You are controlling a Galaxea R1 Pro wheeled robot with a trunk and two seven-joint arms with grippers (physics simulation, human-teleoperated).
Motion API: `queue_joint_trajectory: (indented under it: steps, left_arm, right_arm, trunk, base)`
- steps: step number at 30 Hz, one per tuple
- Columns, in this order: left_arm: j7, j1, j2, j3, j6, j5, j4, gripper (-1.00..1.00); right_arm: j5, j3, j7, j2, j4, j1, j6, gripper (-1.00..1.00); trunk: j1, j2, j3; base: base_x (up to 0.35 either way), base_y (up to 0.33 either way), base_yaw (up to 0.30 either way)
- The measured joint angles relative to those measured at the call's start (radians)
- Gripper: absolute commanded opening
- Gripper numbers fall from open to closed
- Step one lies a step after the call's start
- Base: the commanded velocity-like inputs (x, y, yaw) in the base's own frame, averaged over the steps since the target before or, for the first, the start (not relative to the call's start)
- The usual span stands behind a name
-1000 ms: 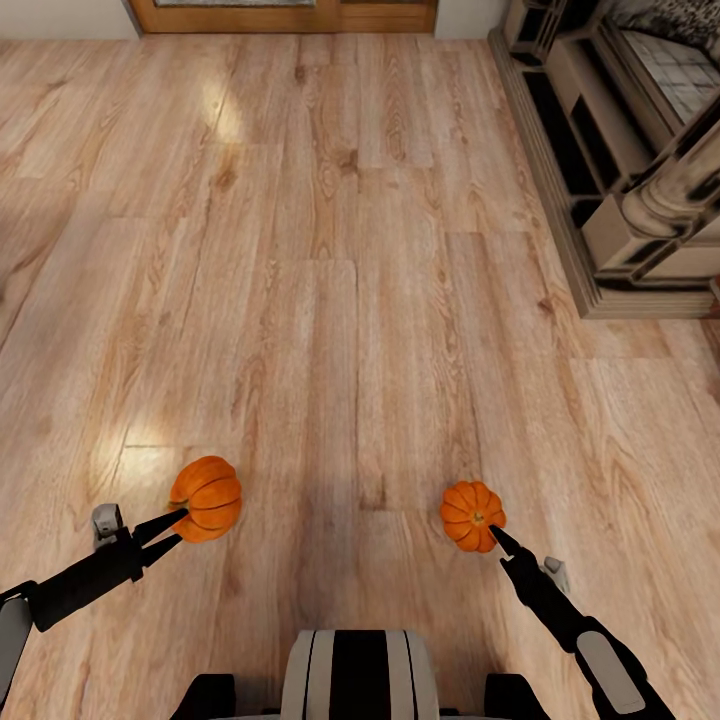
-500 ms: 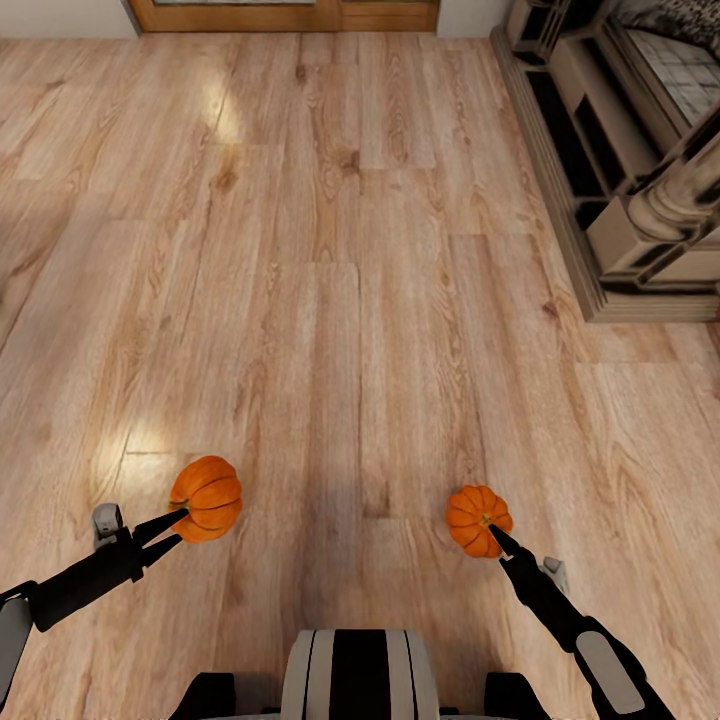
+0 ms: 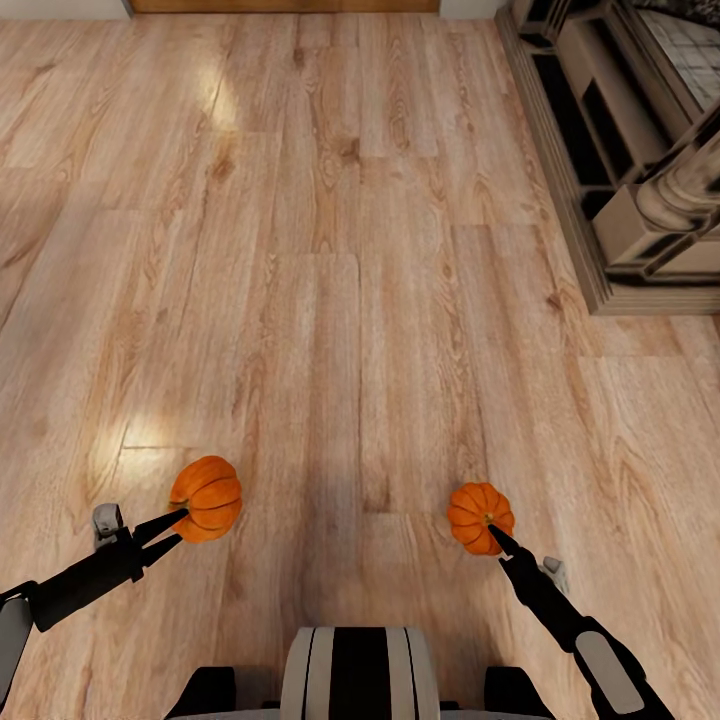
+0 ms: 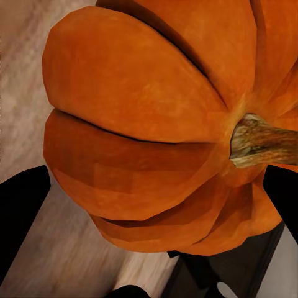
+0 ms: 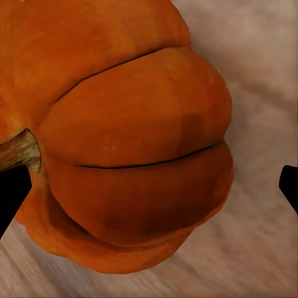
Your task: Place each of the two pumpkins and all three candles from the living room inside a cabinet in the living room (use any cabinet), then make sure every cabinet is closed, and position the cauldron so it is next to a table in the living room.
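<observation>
We carry one pumpkin (image 3: 206, 498) clamped in the left gripper (image 3: 180, 520), above the wood floor (image 3: 330, 300); another pumpkin rests on the floor between the right gripper's open fingers, not gripped.

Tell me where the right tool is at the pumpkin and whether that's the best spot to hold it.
The right tool is at the right pumpkin's stem end, coming from the robot's side with the stem pointing back at the arm. It isn't gripping yet, and a hold there would probably pivot easily. Better: straddle the ribbed body at its widest, fingers seated in opposite grooves, coming from the stem side.
</observation>
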Motion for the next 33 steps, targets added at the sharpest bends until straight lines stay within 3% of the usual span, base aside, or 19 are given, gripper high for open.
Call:
queue_joint_trajectory:
  steps: [23, 24, 33]
  left_arm:
    - [0.0, 0.0, 0.0, 0.0, -0.001, -0.001, 0.0, -1.0]
    - [0.0, 0.0, 0.0, 0.0, 0.0, -0.001, 0.0, -1.0]
    - [0.0, 0.0, 0.0, 0.0, 0.0, -0.001, 0.0, -1.0]
  right_arm:
    - [-0.002, 0.004, 0.0, 0.0, 0.0, 0.0, 0.004, 1.0]
    - [-0.003, 0.004, -0.001, 0.0, -0.001, 0.0, 0.005, -1.0]
    - [-0.004, 0.006, 0.005, 0.0, 0.0, 0.0, 0.005, -1.0]
  trunk:
    - [0.0, 0.0, 0.0]
    - [0.0, 0.0, 0.0]
    - [0.0, 0.0, 0.0]
  base:
    - [0.041, 0.006, 0.0]
    - [0.0, 0.0, 0.0]
    - [0.0, 0.0, 0.0]
